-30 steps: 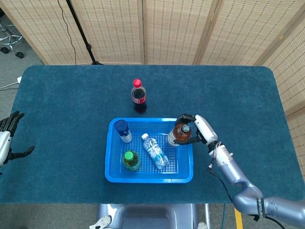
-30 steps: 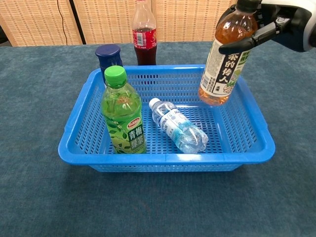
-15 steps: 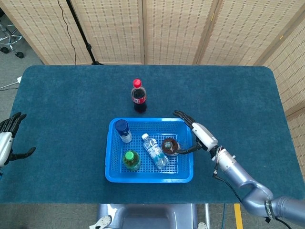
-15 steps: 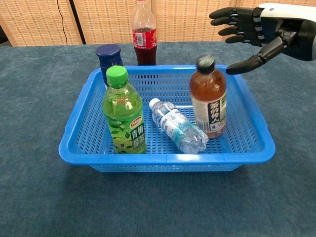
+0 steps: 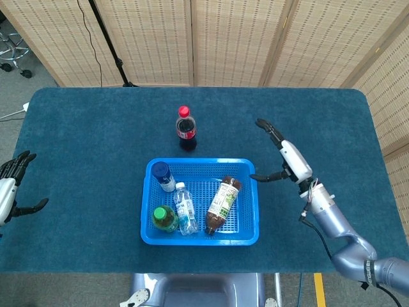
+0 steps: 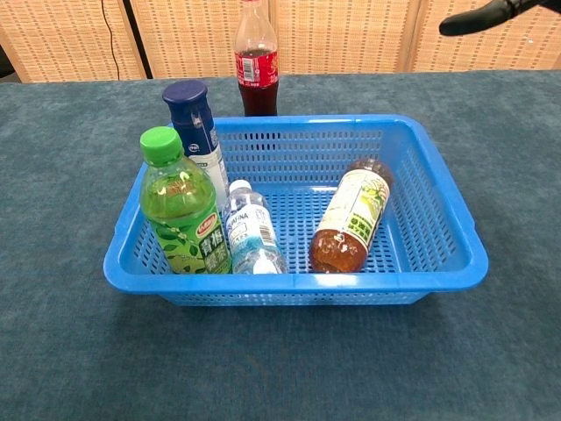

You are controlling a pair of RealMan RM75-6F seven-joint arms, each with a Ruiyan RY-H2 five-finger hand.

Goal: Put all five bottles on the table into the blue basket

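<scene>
Now the rectangular blue perforated plastic basket (image 5: 246, 233) (image 6: 438, 189) is sitting near the middle of the dark teal carpeted table (image 5: 83, 141) (image 6: 79, 351), and four bottles are lying or standing inside it. The brown tea bottle with a pale green-and-white label (image 5: 220, 203) (image 6: 351, 215) is lying on its side in the right half of the basket, its cap end pointing toward the front of the basket. The small clear water bottle with a white cap (image 5: 185, 208) (image 6: 250, 237) is lying tilted just beside the green-capped green tea bottle (image 5: 163, 218) (image 6: 181, 215), which is leaning in the front-left corner. The white bottle with a dark blue cap (image 5: 163, 176) (image 6: 198, 132) is standing in the back-left corner, tipped slightly. The red-capped dark cola bottle (image 5: 186, 130) (image 6: 256, 61) is standing upright on the table just behind the basket, outside it. The right hand (image 5: 286, 158) (image 6: 486, 13) is hovering to the right of the basket, holding nothing, its dark fingers spread apart. The left hand (image 5: 11, 185) is showing at the far left edge of the head view, well apart from the basket, empty, with fingers apart.
</scene>
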